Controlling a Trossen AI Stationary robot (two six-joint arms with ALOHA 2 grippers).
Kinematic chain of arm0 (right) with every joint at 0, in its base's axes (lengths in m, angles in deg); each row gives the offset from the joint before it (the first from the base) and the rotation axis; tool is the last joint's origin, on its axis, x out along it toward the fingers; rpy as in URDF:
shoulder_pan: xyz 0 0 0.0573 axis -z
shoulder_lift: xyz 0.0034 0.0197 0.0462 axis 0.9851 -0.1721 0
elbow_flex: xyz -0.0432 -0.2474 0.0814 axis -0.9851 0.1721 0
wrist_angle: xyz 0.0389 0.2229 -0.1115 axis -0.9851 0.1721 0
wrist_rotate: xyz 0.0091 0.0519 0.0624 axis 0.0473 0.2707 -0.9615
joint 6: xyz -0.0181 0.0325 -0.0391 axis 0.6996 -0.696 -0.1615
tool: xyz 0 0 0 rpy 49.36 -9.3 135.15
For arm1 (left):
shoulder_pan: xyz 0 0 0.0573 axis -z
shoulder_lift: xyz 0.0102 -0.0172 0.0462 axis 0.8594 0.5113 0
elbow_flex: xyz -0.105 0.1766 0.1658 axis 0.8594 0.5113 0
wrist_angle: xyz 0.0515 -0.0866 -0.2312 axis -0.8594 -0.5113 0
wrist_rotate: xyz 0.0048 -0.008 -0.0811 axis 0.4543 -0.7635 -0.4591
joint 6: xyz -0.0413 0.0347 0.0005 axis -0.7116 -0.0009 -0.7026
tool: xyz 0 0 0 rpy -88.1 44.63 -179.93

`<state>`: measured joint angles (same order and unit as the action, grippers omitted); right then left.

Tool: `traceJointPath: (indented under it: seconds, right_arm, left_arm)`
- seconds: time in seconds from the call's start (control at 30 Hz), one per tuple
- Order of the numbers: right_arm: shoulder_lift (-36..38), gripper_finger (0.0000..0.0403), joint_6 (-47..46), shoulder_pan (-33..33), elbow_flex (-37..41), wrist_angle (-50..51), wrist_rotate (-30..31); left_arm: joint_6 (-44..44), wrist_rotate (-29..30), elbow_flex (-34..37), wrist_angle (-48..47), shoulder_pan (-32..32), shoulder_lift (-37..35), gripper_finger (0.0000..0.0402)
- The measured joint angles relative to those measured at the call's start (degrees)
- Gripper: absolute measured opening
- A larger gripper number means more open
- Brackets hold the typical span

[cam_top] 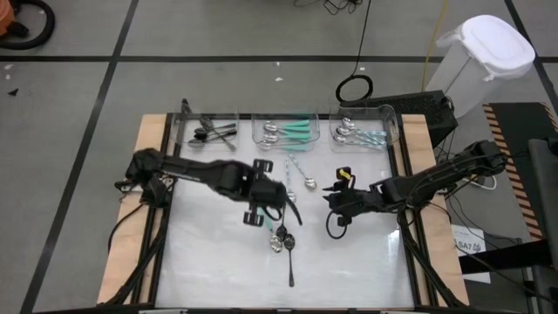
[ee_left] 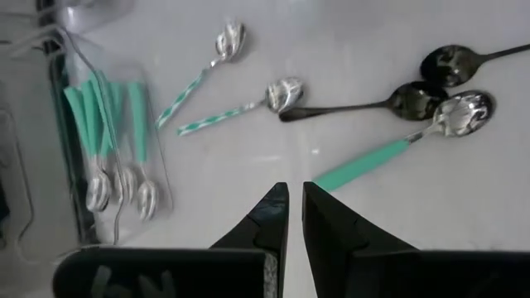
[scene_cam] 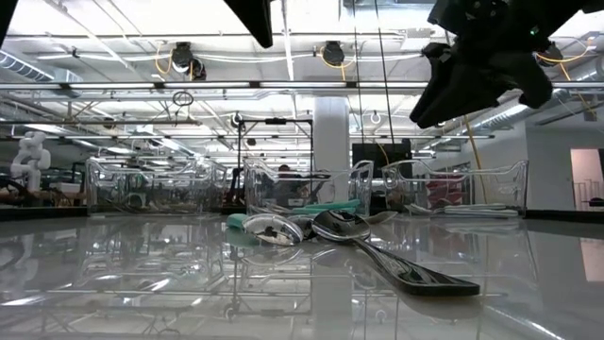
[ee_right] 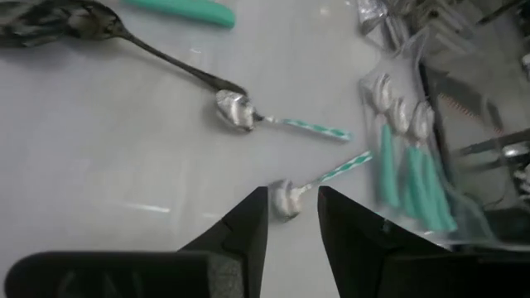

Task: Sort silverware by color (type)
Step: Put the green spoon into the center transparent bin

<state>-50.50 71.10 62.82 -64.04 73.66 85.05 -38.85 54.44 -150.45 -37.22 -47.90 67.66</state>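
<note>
Loose silverware lies flat on the white table point(cam_top: 218, 262). Two spoons with teal-and-white striped handles point(ee_left: 281, 93) point(ee_left: 228, 41) lie nearer the bins. Two black spoons point(ee_left: 414, 99) point(ee_left: 451, 62) and a teal-handled spoon point(ee_left: 464, 112) lie clustered toward the near edge point(cam_top: 279, 240). My left gripper point(cam_top: 288, 209) hovers above the table between these two groups, pointing steeply down, shut, with nothing in it. My right gripper point(cam_top: 330, 199) hangs open to the right of the striped spoons, one of which point(ee_right: 286, 199) shows just past its fingertips, untouched.
Three clear bins stand along the far edge. The left one point(cam_top: 209, 131) holds black utensils, the middle one point(cam_top: 283, 131) teal-handled spoons, and the right one point(cam_top: 362, 133) pale-blue-handled spoons. A dark frame rims the table. Bare table surface lies toward the near edge on both sides.
</note>
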Motion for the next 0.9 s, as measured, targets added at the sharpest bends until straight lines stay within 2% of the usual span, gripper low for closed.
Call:
traceJointPath:
  seconds: [0.3, 0.4, 0.67, 0.77, 0.9]
  right_arm:
    - [0.0, 0.0105, -11.0, -2.3, 0.0, 0.4, -8.7]
    - [0.0, 0.0105, -14.1, -2.9, 0.0, 0.5, -8.9]
    - [0.0, 0.0105, -20.0, -5.5, 0.0, 0.6, -8.9]
    - [0.0, 0.0105, -21.4, -7.0, 0.0, 0.6, -8.9]
    - [0.0, 0.0105, -23.1, -9.0, 0.0, 0.6, -8.8]
  left_arm:
    - [-1.7, 0.9, 0.1, -1.1, 3.4, 7.4, 0.0040]
    - [-2.2, 0.7, 0.1, -1.6, 4.0, 10.5, 0.0040]
    - [-3.0, -5.0, 0.1, -2.5, 5.4, 16.6, 0.0040]
    - [-3.2, -4.5, 0.1, -2.4, 6.6, 18.1, 0.0040]
    - [-1.8, -0.3, 0.1, -1.9, 8.4, 19.9, 0.0040]
